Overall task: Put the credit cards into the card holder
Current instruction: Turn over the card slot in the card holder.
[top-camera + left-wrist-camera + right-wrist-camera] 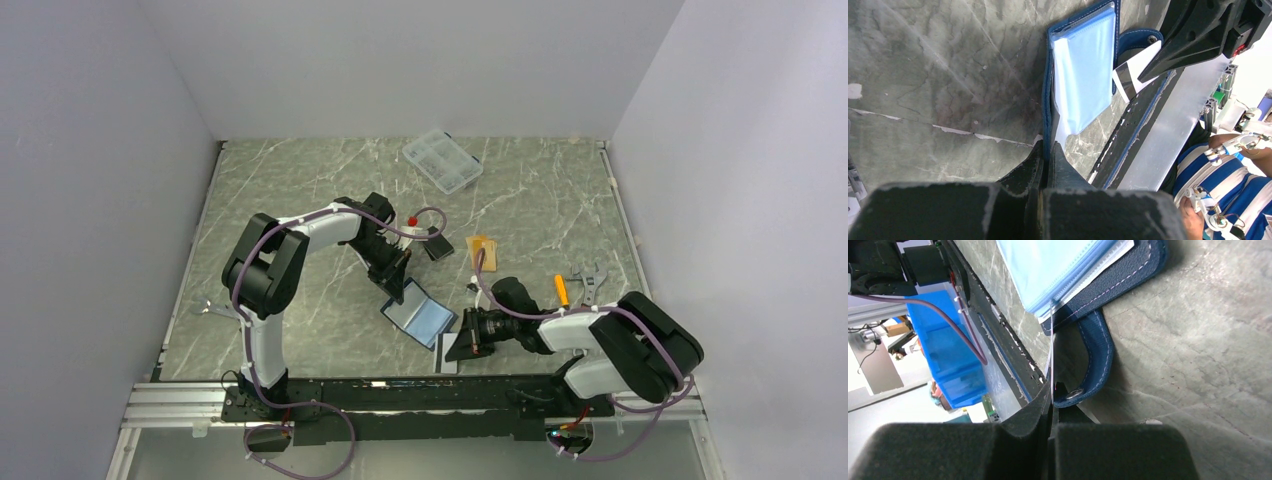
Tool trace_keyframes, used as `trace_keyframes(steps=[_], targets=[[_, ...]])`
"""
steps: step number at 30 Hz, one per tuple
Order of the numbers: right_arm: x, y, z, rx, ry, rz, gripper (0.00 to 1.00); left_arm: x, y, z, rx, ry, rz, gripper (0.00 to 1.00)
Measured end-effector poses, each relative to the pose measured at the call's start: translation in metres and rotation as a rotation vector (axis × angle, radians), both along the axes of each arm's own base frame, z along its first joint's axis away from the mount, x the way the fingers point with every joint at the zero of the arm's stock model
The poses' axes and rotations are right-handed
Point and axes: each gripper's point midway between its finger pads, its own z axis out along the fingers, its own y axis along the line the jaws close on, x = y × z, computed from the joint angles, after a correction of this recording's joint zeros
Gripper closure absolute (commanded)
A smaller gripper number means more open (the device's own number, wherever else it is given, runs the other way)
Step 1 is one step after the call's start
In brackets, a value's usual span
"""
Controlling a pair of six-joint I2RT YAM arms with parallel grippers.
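Task status: in progress, no card confirmed inserted. The card holder [421, 316] lies open on the surface [300, 180], between the two arms and near the front rail, with its light blue sleeves facing up. Whether any sleeve already contains a card cannot be determined. The left jaws are pinched shut on the far-left edge of the card holder and pin it in place. The right jaws are shut on one card [1138, 64], white with a dark stripe, held nearly flat just beside the snap tab [1098, 347]. This card is not yet in a sleeve. An orange card [482, 247] and what appears to be a dark card [437, 247] lie flat farther back, well apart from the holder and not yet loaded. In the top view, the holder's long axis runs diagonally from far-left to near-right, and the snap tab points toward the right arm. The held card's long axis points toward the sleeve edges.
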Motion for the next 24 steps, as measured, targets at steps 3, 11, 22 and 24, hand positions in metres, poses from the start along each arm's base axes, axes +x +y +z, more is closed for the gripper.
trace_keyframes(steps=[3,11,22,24], targets=[[0.0,0.001,0.0,0.004,0.004,0.002,1.0,0.0,0.0,0.0,0.0,-0.001,0.0,1.0],[0.009,0.007,0.006,0.013,-0.017,0.002,1.0,0.0,0.0,0.001,-0.003,-0.004,-0.004,1.0],[0.018,0.01,0.01,-0.004,-0.046,-0.003,1.0,-0.001,-0.001,0.001,-0.005,-0.005,-0.008,1.0],[0.02,0.01,0.013,-0.006,-0.053,-0.004,1.0,-0.001,-0.001,0.002,-0.006,-0.005,-0.008,1.0]])
